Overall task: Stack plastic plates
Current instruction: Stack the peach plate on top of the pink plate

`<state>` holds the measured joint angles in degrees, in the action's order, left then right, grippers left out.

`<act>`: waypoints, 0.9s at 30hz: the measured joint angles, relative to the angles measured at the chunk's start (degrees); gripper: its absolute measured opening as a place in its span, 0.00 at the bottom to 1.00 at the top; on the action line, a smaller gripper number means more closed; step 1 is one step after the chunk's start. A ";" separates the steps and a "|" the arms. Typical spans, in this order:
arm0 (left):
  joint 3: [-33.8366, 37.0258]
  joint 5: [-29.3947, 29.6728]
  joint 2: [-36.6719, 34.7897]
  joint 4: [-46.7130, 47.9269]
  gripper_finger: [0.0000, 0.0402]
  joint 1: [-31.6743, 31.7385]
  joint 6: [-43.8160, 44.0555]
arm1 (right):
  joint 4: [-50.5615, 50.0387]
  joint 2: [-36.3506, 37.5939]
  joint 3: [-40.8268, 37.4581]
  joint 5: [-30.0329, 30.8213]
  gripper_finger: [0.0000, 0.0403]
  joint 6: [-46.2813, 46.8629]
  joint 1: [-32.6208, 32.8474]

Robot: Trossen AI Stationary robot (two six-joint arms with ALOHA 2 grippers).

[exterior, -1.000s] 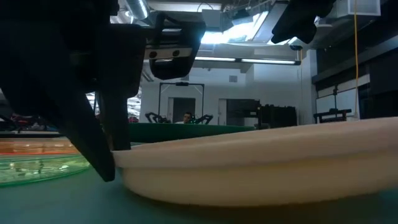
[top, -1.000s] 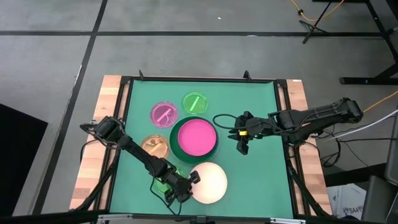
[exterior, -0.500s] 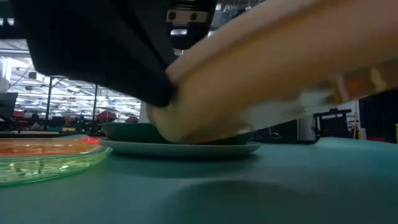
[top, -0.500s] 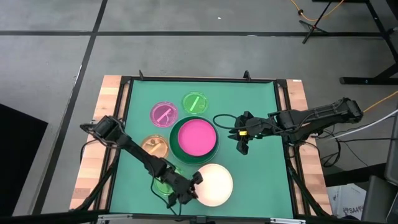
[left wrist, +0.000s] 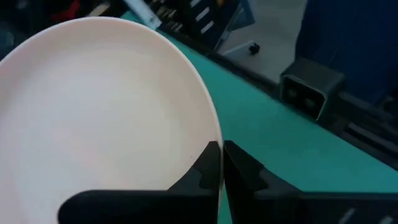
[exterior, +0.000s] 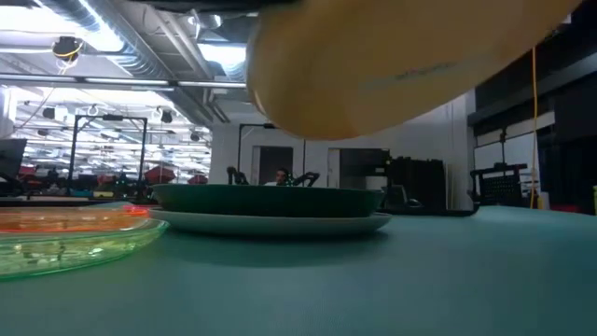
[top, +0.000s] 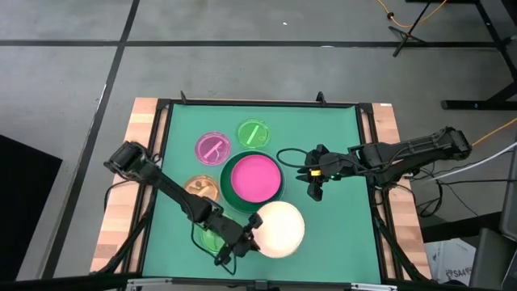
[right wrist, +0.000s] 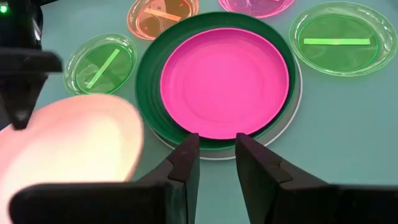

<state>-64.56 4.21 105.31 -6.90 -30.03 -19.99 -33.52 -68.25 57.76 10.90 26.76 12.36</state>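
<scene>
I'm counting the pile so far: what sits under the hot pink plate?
The hot pink plate rests inside the dark green plate, and a pale plate's rim pokes out beneath that. Anything lower is covered. The cream plate is separate, gripped by the left hand.

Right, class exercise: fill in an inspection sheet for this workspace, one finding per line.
Surface: green mat on a wooden table.
Job's things: cream plate lifted off the mat; hot pink plate nested in dark green plate; a pale rim shows beneath. Translucent pink, orange and two lime green plates lie singly.
Clutter: nothing seen.
Grippers: left end effector shut on the cream plate's rim; right end effector hovers beside the stack, holding nothing.
Cables: black loop near the right arm.
Surroundings: grey floor; indoor hall behind.
</scene>
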 joint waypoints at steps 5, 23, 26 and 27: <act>0.01 0.89 -3.36 6.18 0.00 2.35 1.67 | 0.09 0.00 0.01 0.00 0.23 0.00 0.01; -0.01 3.76 -8.06 25.31 0.00 15.06 1.90 | 0.44 0.00 0.02 0.02 0.23 0.00 0.00; -0.01 3.68 -8.04 27.42 0.00 17.14 1.91 | 0.44 0.00 0.02 0.01 0.23 0.00 0.00; -0.01 3.66 -8.04 28.48 0.00 17.75 1.96 | 0.44 0.00 0.02 0.02 0.23 0.00 0.00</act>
<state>-64.58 7.86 97.27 21.59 -12.27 -18.03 -33.08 -68.25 57.78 10.92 26.76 12.36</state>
